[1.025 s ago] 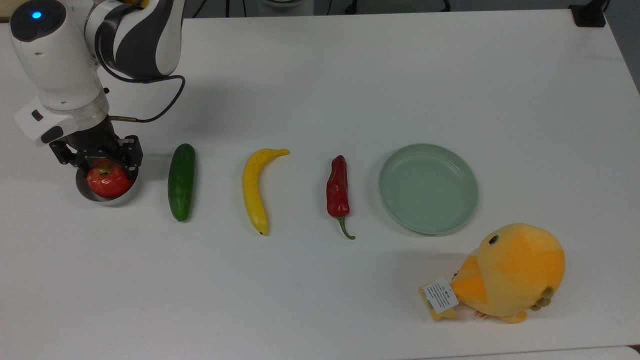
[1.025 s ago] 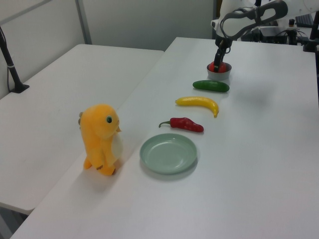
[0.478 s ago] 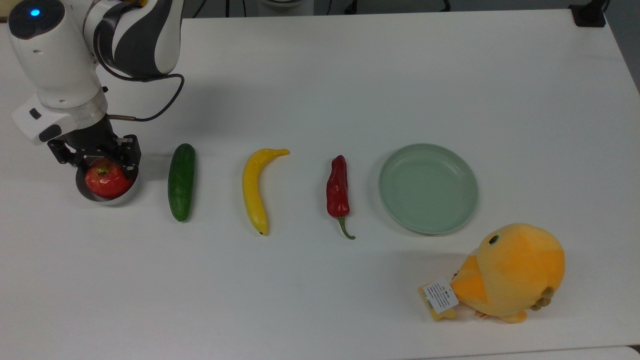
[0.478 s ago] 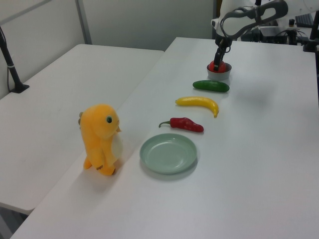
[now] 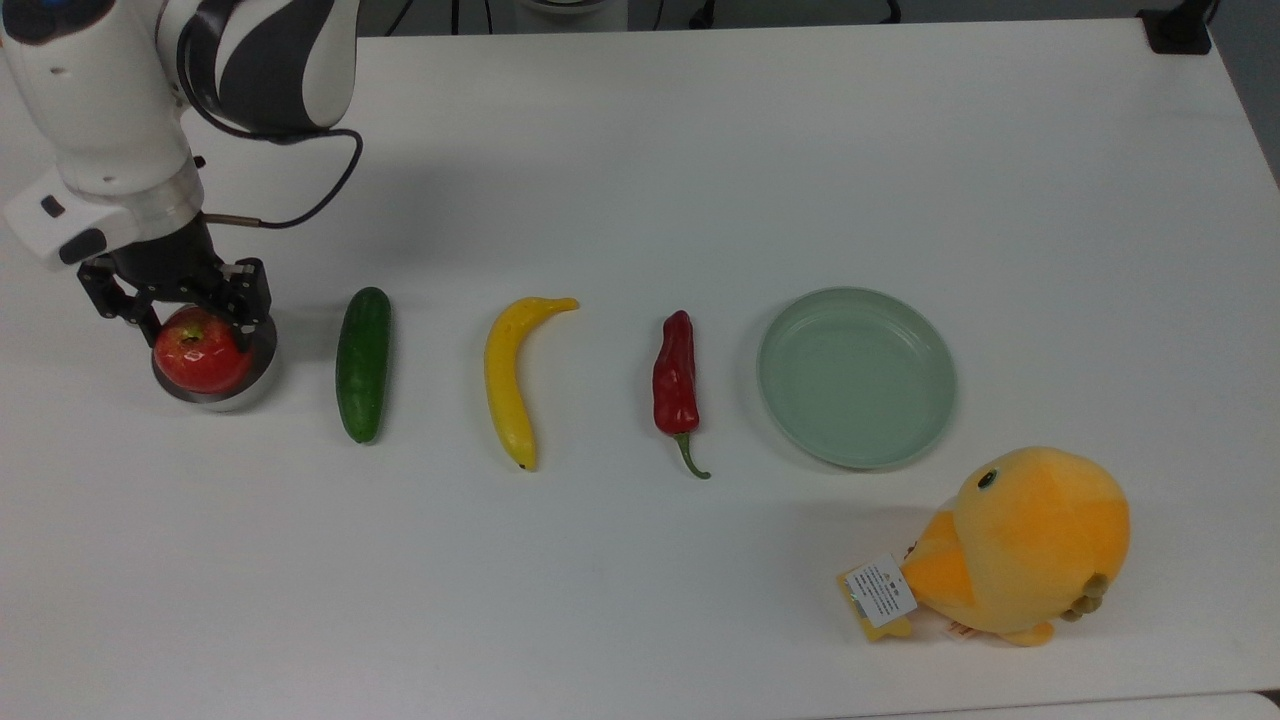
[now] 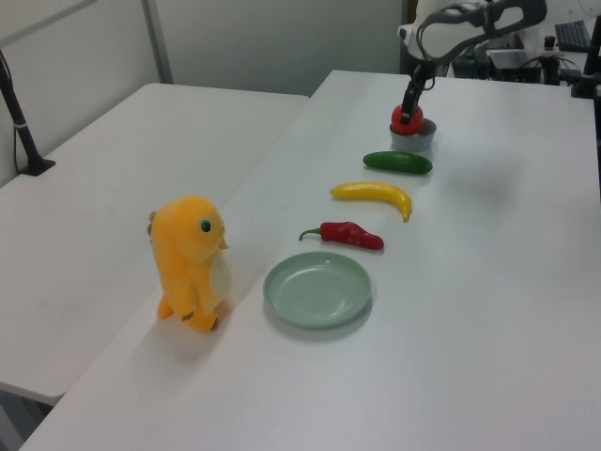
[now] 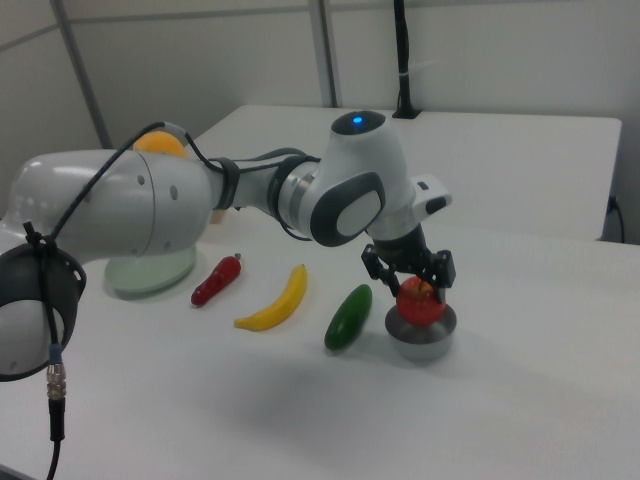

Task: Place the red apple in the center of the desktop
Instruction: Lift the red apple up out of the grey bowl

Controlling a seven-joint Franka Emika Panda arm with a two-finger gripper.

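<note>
Gripper (image 5: 185, 318) fingers clamped on red apple (image 5: 200, 355), apple sitting just above grey bowl (image 5: 225, 395) at top view's left end of desktop (image 5: 700, 150). Along row toward top view's right: cucumber (image 5: 363, 363), banana (image 5: 512, 375), chili pepper (image 5: 677, 385), green plate (image 5: 856, 377), plush duck (image 5: 1020, 545) nearer bottom edge. All spaced apart, none touching.

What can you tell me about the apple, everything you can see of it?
The apple is small, round, glossy red with a yellowish-green stem dimple on top. The gripper is shut on it, fingers on either side. In the right view it sits just above the grey bowl, at the end of the row next to the cucumber.
</note>
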